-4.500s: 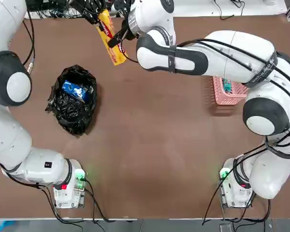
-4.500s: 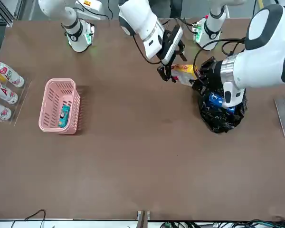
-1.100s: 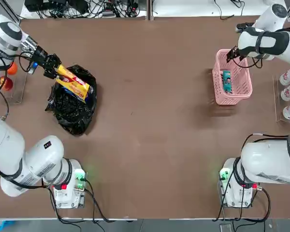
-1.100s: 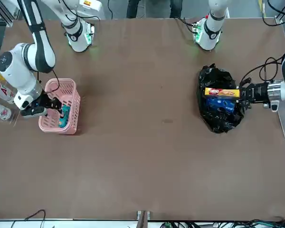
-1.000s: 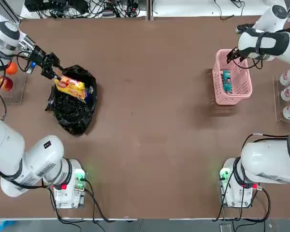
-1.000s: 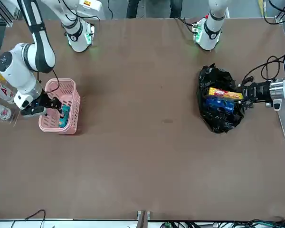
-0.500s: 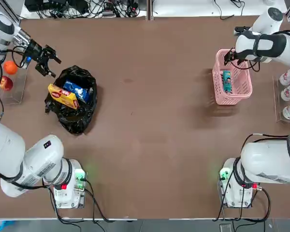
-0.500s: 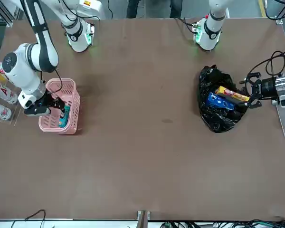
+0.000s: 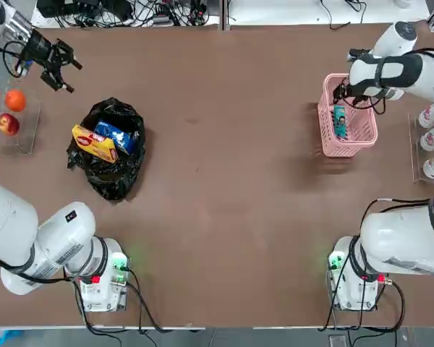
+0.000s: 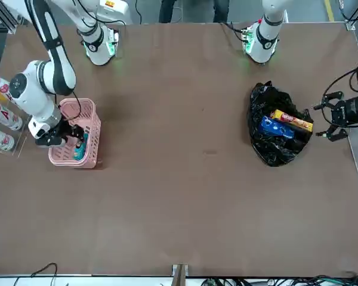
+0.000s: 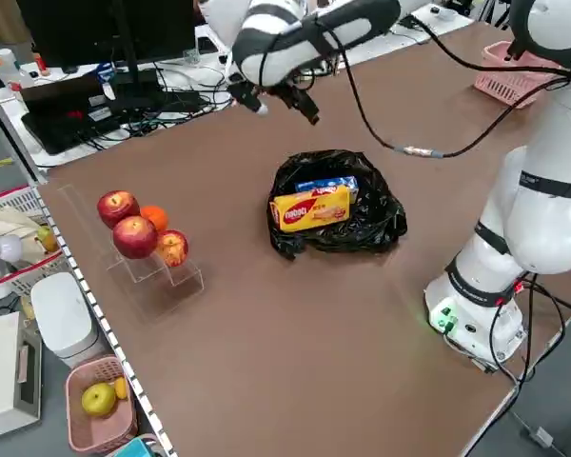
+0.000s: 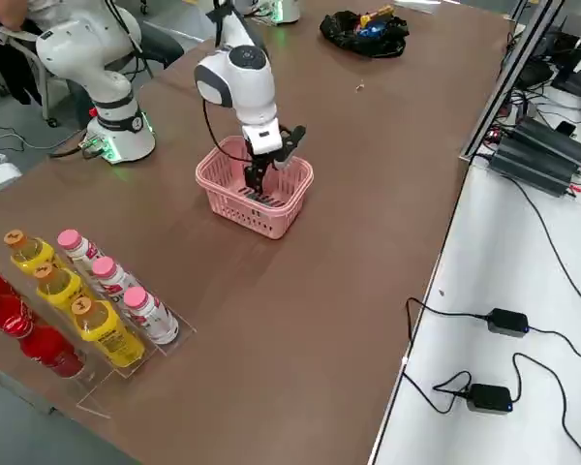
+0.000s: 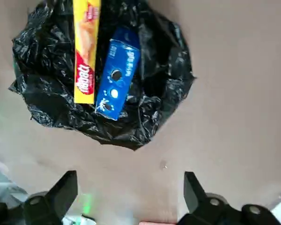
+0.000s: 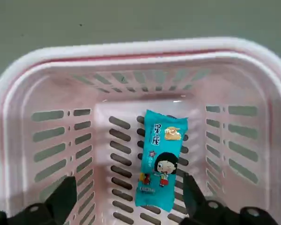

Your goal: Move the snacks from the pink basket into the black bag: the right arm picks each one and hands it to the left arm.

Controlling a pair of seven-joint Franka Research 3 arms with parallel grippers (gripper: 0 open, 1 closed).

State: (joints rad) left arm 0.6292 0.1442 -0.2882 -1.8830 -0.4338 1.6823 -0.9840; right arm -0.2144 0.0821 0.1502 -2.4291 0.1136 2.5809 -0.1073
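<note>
The black bag (image 9: 108, 177) lies at the left of the table with the yellow packet (image 9: 94, 143) and the blue-and-white pouch (image 9: 116, 136) resting in its mouth. My left gripper (image 9: 66, 72) hangs open and empty beyond the bag's far left side, apart from it; its wrist view looks down on the bag (image 13: 168, 70). The pink basket (image 9: 347, 148) stands at the right with the teal packet (image 14: 160, 158) flat on its floor. My right gripper (image 14: 126, 197) is open just above the basket's inside, its fingers either side of the packet's near end, not touching it.
Red and orange fruits (image 9: 11, 108) sit on a clear stand at the table's left edge. Bottles (image 12: 87, 300) stand in a rack beyond the basket at the right edge. Cables run along the far edge. Both arm bases (image 9: 101, 278) stand at the near edge.
The left gripper opened and let the yellow packet drop into the bag, then drew back toward the far left corner. The right gripper moved far across and down to the basket.
</note>
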